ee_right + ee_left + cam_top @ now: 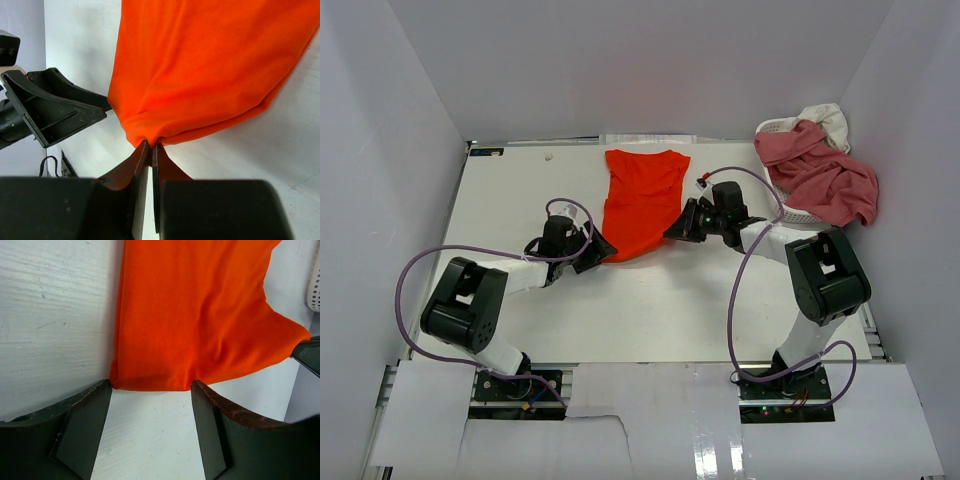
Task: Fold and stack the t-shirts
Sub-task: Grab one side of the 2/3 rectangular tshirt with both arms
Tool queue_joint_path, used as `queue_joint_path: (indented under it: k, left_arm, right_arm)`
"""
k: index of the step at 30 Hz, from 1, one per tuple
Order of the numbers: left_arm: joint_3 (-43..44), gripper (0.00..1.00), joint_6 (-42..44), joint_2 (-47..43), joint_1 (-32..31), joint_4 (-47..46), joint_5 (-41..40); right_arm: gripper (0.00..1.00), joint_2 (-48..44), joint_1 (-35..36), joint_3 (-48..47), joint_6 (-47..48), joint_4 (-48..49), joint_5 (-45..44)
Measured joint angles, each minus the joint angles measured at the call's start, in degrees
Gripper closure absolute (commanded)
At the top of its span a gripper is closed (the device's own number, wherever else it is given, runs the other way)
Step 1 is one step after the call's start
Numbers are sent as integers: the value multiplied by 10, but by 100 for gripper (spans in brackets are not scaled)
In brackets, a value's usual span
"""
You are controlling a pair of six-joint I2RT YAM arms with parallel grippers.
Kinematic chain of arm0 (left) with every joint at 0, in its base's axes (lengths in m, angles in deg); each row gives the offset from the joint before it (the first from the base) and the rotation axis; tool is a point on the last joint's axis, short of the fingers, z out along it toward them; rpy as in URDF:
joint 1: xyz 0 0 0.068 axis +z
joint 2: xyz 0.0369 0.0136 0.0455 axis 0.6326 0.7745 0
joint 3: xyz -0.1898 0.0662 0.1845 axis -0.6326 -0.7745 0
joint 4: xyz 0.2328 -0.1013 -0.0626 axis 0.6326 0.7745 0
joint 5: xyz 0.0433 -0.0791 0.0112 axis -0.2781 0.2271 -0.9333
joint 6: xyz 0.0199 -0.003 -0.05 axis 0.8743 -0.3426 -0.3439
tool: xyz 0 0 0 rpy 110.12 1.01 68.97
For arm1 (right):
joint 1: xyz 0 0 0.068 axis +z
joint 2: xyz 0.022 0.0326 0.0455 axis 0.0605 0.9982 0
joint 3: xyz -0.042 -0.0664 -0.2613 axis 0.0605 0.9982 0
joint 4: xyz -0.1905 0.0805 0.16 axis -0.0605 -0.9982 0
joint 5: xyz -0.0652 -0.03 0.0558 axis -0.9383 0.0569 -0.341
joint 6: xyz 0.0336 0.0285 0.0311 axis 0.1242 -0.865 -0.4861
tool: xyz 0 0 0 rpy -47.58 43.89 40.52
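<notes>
Far left: bare white table (620, 310), faintly grained. Next, the left gripper (150, 386), spread wide and holding nothing, lined up just short of the orange shirt (642, 205). Hem lying across the mouth of the gap, its left corner at the left fingertip, not yet between the jaws. Probably poised so as to take that corner.

Between the two grippers: the shirt itself, flat and narrowed to a long strip, soft matte knit with a few shallow creases.

On to the right gripper (150, 145), pinched tight on the hem's right corner. Cloth bunched into a puckered point at the tips and drawn outward, likely to keep the hem straight for a fold.

Well beyond the right jaws: pink shirt (820, 175) and cream shirt (830, 115), heaped limp over a perforated white plastic basket (770, 128), apparently awaiting their turn.
</notes>
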Motion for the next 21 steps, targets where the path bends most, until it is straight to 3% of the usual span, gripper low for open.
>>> queue_joint_path:
  k: [21]
  left_arm:
    - [-24,19,-21,4,-1,-56,16]
  right_arm:
    - [92,2,0,-73,-4,-43,-6]
